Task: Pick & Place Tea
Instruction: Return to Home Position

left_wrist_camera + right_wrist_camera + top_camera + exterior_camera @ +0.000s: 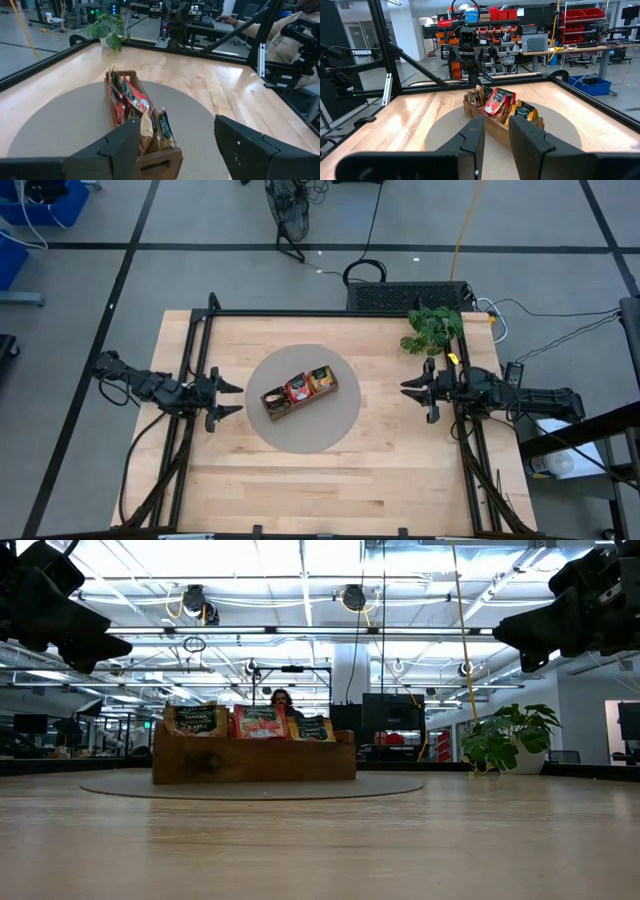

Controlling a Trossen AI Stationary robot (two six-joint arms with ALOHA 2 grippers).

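Left hand (237, 398) and right hand (411, 396) spread, tea (298, 389) in tray (254, 762) between them

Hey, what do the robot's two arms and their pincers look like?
The left arm and right arm are near-black, built of chunky jointed segments, with dark cables trailing beside them. The left pincer and right pincer each have two flat, angular dark fingers. No readable markings show.
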